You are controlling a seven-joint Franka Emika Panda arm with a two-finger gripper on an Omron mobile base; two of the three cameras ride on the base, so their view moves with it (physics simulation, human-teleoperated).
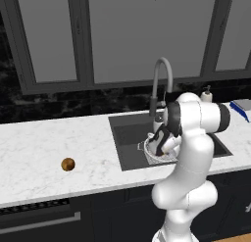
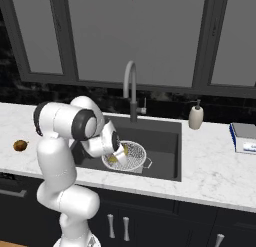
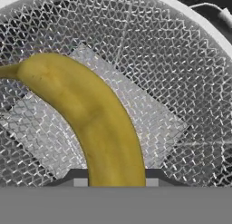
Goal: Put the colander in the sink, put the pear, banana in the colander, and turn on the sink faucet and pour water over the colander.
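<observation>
**Op:** Hand view has the banana point(image 3: 97, 123) running up from between my fingertips, so the gripper point(image 3: 116, 182) is clamped on it, with the mesh of the colander point(image 3: 181, 73) right behind. I'm holding it low over the bowl so that it drops a short way and doesn't bounce out.

**Obs:** And the colander itself?

**Op:** Sitting in the sink point(image 2: 160, 136), toward the front of the basin. From the right base view the gripper point(image 2: 119, 155) is down inside its rim. I'd judge that spot puts it roughly under the arc of the sink faucet point(image 2: 130, 86), which is what the rinse needs later.

**Obs:** Where's the pear?

**Op:** Out on the surface point(image 1: 44, 143), the pear point(image 1: 68, 164) lies well to the left of the sink, apart from everything. It's the next fetch, by my reckoning.

**Obs:** Any worry?

**Op:** The arm is folded tight over the basin, so I'd lift straight up after letting go, to avoid catching the colander's rim.
</observation>
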